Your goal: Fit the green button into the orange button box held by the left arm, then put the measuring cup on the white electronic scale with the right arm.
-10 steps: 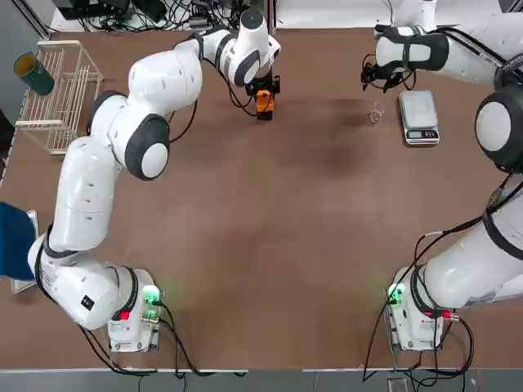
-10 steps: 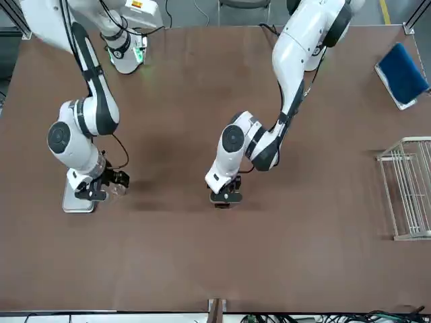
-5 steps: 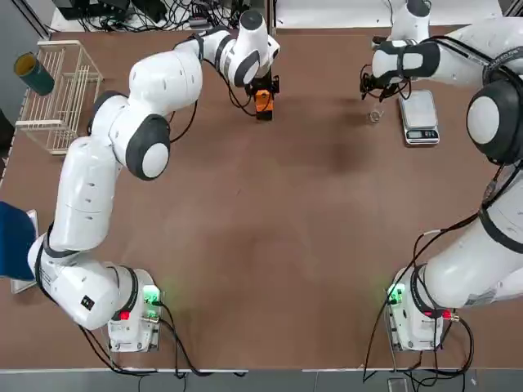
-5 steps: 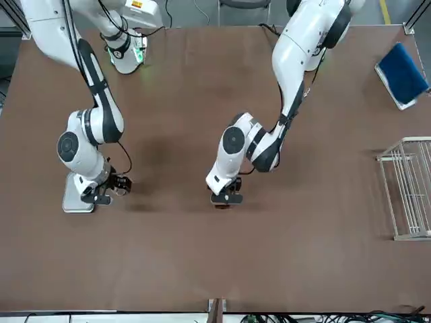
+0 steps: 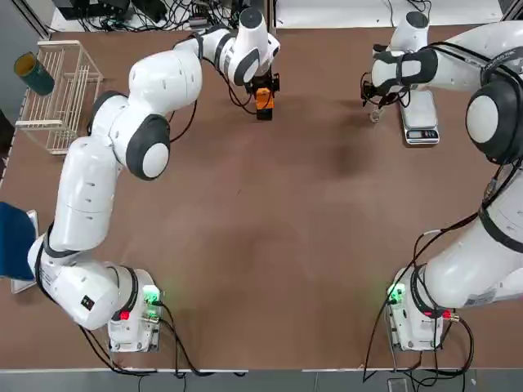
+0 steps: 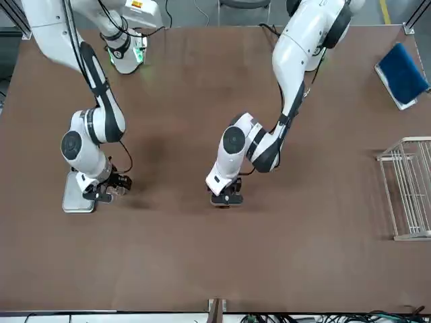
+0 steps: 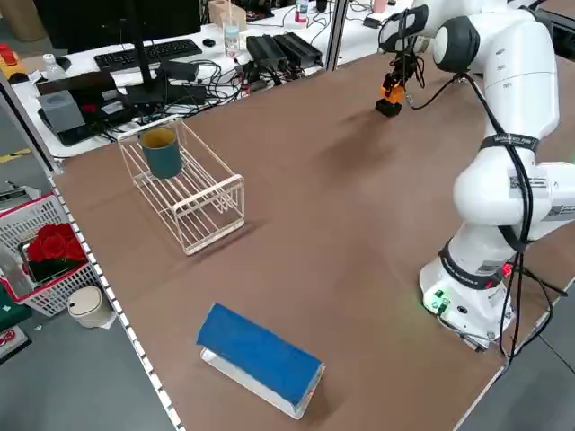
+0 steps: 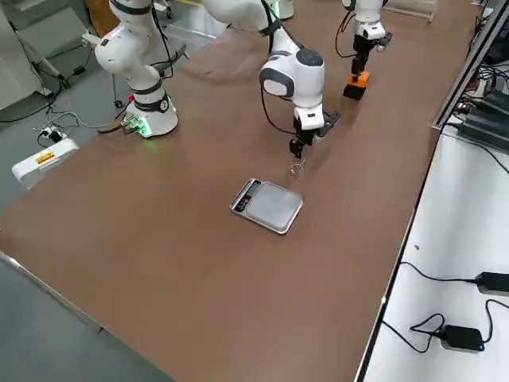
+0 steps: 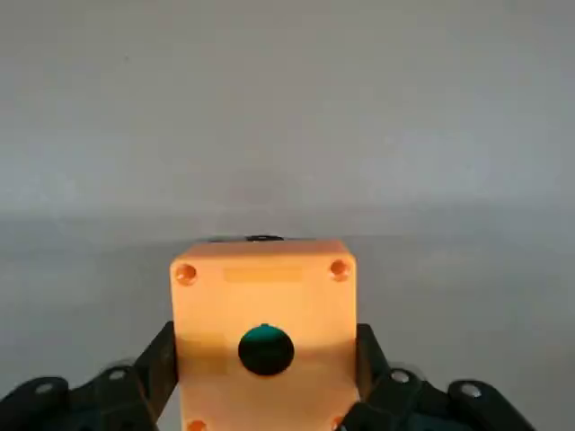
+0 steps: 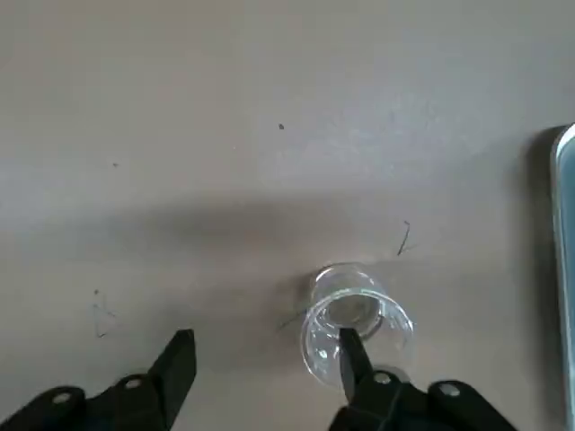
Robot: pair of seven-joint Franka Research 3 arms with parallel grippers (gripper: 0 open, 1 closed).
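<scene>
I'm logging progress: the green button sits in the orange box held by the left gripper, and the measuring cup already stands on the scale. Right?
Not quite. The measuring cup stands on the table beside the white electronic scale, not on it, as the right wrist view shows. The green button does sit in the orange button box, held by the left gripper.

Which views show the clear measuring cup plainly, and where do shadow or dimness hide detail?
Right wrist view: the measuring cup shows by rim highlights, with a soft dark shadow band on the table beyond it. Top view: it is a faint glint below the right gripper. Left wrist view: the background is featureless grey, and the green button looks dark inside the orange button box.
</scene>
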